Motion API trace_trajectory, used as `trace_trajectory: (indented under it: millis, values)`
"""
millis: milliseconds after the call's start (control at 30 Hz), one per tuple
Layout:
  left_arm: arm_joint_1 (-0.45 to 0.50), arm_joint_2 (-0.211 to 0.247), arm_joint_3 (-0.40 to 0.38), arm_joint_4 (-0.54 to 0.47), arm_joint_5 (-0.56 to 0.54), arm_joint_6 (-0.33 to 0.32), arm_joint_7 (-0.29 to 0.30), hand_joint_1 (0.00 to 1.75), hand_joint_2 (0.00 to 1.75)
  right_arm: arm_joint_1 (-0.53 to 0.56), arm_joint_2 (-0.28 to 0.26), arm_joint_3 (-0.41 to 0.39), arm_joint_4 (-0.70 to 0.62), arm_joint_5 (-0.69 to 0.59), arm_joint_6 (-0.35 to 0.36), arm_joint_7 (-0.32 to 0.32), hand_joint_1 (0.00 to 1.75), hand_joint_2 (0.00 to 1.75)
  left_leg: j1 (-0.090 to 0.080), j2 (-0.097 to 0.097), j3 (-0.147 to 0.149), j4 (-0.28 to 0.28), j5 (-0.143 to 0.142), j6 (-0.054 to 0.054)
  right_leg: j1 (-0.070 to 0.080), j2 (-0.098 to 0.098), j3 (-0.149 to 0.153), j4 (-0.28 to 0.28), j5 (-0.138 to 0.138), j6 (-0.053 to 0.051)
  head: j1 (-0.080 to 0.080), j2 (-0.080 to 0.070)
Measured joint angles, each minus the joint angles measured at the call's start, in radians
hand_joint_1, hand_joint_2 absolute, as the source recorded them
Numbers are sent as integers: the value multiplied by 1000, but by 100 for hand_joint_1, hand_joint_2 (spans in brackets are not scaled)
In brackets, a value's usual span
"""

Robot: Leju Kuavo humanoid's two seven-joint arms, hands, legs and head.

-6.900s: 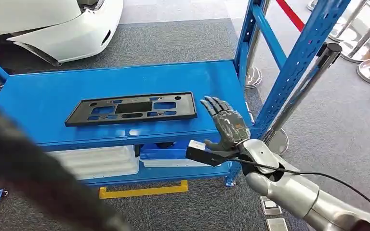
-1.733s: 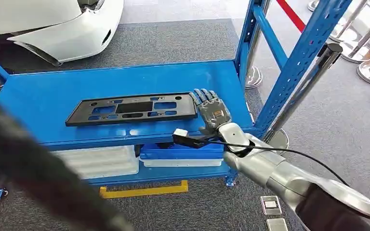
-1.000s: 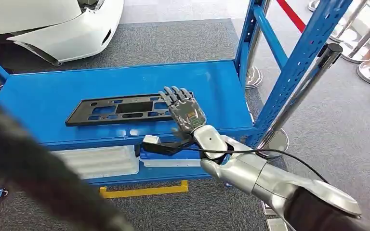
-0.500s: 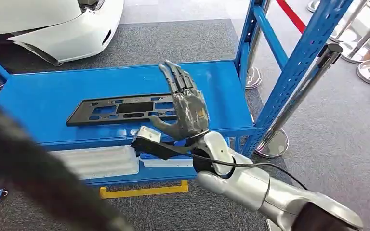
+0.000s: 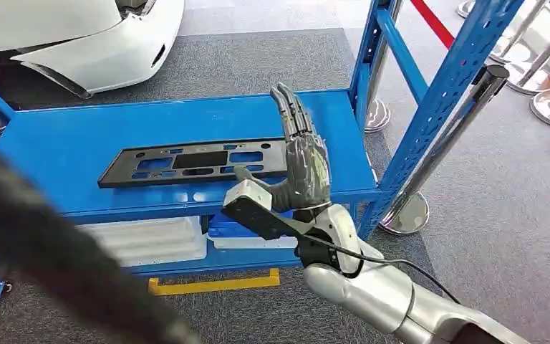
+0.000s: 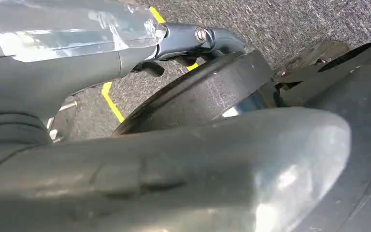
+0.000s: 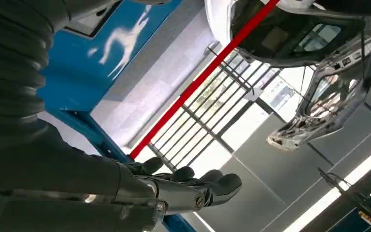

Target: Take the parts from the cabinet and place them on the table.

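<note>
Our right hand (image 5: 302, 168) is open and holds nothing. The black plate (image 5: 195, 161) on the blue shelf (image 5: 64, 143) looks thin, stiff and light. We think its near long edge is best to grab.

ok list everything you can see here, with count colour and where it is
black plastic panel: 1, black, flat on the upper shelf
shelving rack: 1, blue, centre
white trays: 2, on the lower shelf
car body: 1, white, behind the rack
stanchion posts: several, silver, right of the rack, red belt behind
yellow floor marking: 1, under the rack
right hand: 1, grey, raised, fingers straight, at the panel's right end, holding nothing
left hand: 1, dark, over grey carpet
</note>
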Motion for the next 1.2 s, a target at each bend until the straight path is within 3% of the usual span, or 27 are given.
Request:
trace_trajectory:
  millis: [567, 733, 767, 800, 833, 900, 933, 967, 1000, 1067, 1100, 1133, 1167, 1200]
  values:
    - [0, -3, 1, 3, 33, 8, 6, 0, 0, 63, -2, -48, -10, -24, 0, -41, 0, 175, -1, 0, 0, 2, -1, 1, -2, 0, 0, -2, 1, 1, 0, 0]
    - [-2, -3, 1, 4, 37, 7, 7, 0, 0, 69, -2, -55, -10, -21, 4, -47, 0, 175, -8, 4, -1, 2, -1, 11, -5, 7, 1, -9, 4, 10, -6, 0]
    - [-2, -7, 1, 4, 41, 7, 7, 0, 0, 70, -2, -60, -13, -21, 4, -47, 0, 175, 11, 13, 18, -26, 12, 24, -1, -2, 1, -2, -5, 14, -7, 0]
    - [0, -8, 1, 5, 43, 7, 10, 0, 0, 70, -2, -64, -14, -21, 4, -47, 0, 175, 8, 20, 25, -35, 15, 25, 1, -36, -12, 22, -15, 20, -3, 0]
    - [1, -8, 1, 6, 45, 7, 10, 0, 0, 68, -2, -66, -15, -21, 4, -47, 0, 175, 9, 25, 26, -38, 17, 29, -1, -54, -44, 76, -42, 24, 5, 0]
    - [2, -8, 1, 8, 46, 7, 10, 0, 0, 73, -2, -66, -15, -23, 5, -47, 0, 175, 10, 34, 27, -37, 13, 29, -10, -62, -140, 233, -92, 35, 9, 0]
    - [3, -8, 1, 10, 47, 7, 10, 0, 0, 78, -3, -67, -15, -24, 5, -47, 0, 175, 12, 37, 28, -36, 10, 28, -14, -63, -177, 283, -91, 39, 10, 0]
    - [4, -9, 2, 11, 47, 7, 10, 0, 0, 80, -3, -68, -15, -24, 5, -47, 0, 175, 15, 39, 30, -34, 5, 23, -20, -64, -195, 287, -65, 46, 10, 0]
    - [4, -9, 2, 11, 48, 7, 10, 0, 0, 81, -3, -68, -15, -25, 5, -48, 0, 175, 19, 40, 34, -30, -2, 17, -24, -66, -189, 250, -24, 50, 10, 0]
    - [4, -9, 2, 12, 52, 7, 10, 0, 0, 81, -3, -70, -15, -27, 5, -50, 0, 175, 31, 40, 48, -15, -24, 0, -35, -75, -130, 84, 92, 61, 12, 0]
    - [5, -7, 2, 16, 54, 7, 11, 0, 0, 83, -3, -71, -15, -27, 5, -51, 0, 175, 31, 40, 45, -10, -34, -11, -30, -78, -123, 75, 69, 73, 13, 0]
    - [2, -10, 2, 18, 54, 7, 13, 0, 0, 81, -3, -71, -16, -29, 6, -51, 0, 175, 21, 39, 38, 10, -43, -21, -28, -75, -115, 50, 64, 63, 24, 0]
    - [1, -9, 2, 19, 54, 7, 13, 0, 0, 84, -3, -72, -16, -31, 6, -52, 0, 175, 22, 38, 34, 6, -41, -24, -26, -70, -124, 61, 56, 40, 16, 0]
    - [2, -9, 2, 19, 54, 7, 13, 0, 0, 85, -3, -73, -16, -33, 6, -52, 0, 175, 22, 39, 35, 5, -42, -26, -25, -69, -126, 62, 52, 35, 7, 0]
